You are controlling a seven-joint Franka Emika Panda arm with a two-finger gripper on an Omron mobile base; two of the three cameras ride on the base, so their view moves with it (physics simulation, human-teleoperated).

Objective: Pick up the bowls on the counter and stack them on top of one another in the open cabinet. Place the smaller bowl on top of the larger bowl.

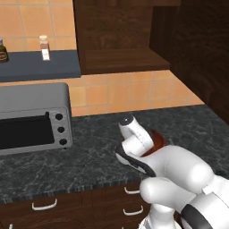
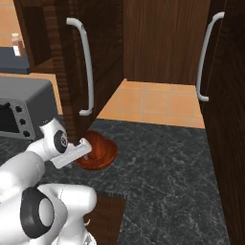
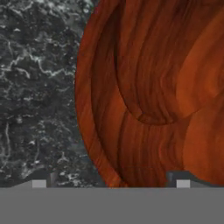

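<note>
A glossy reddish-brown wooden bowl (image 3: 148, 92) sits on the dark speckled counter (image 3: 35, 87), close under my hand. My gripper (image 3: 111, 183) is open and straddles the bowl's near rim. One fingertip (image 3: 39, 183) is over the stone and the other is over the bowl's inside. From the right base camera the bowl (image 2: 99, 151) lies beside the gripper (image 2: 86, 145); from the left, the bowl (image 1: 157, 139) peeks out behind my arm. I cannot tell which of the two bowls it is. The open cabinet's shelf board (image 1: 125, 60) is above the counter (image 1: 89, 152).
A grey toaster oven (image 1: 33, 118) stands on the counter at the left. Above it, a dark-blue shelf (image 1: 40, 65) carries a spice bottle (image 1: 44, 48) and a jar (image 1: 2, 51). An open cabinet door (image 2: 95, 57) with a white handle hangs above the bowl. A tall cabinet (image 2: 225, 95) closes the right.
</note>
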